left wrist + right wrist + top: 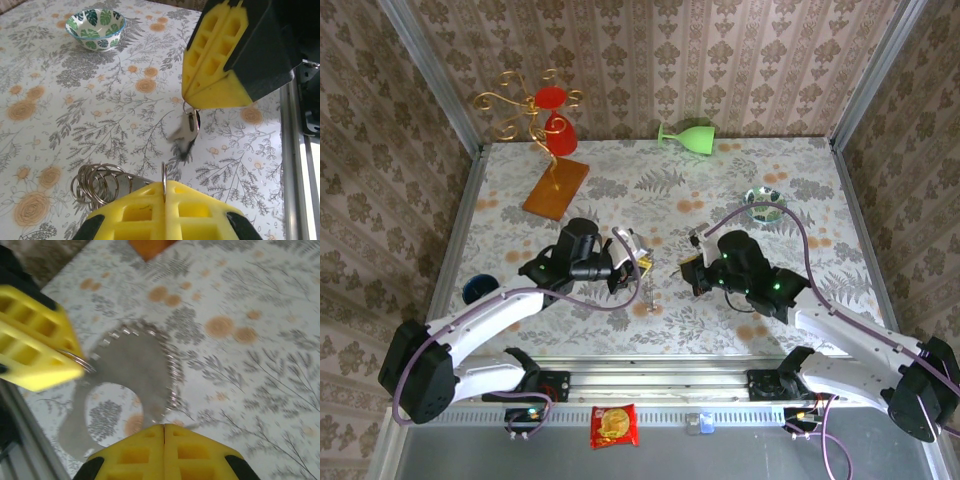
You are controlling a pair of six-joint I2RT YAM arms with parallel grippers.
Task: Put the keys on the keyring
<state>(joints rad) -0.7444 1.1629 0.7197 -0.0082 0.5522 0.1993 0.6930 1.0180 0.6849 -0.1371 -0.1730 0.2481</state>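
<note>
My left gripper (165, 187) is shut on a thin metal edge of the keyring (163, 172), and a coil of wire loops (96, 182) sticks out to its left. From the right wrist, the keyring (135, 362) is a flat grey hoop with a wide hole, blurred and hanging above the table. The left gripper's yellow finger (35, 347) grips its left rim. My right gripper (164, 426) is shut on a small ring. In the left wrist view the right gripper (192, 102) holds a small blurred key (189, 127) that dangles below its tips. From above, both grippers (628, 258) (692, 268) are mid-table with a gap between them. I cannot make out a second key.
A small green-patterned dish (764, 205) sits at the right rear. A green goblet (688, 135) lies on its side by the back wall. A gold stand with one red goblet on an orange base (556, 187) is at the rear left. A dark blue round object (478, 290) lies near the left edge.
</note>
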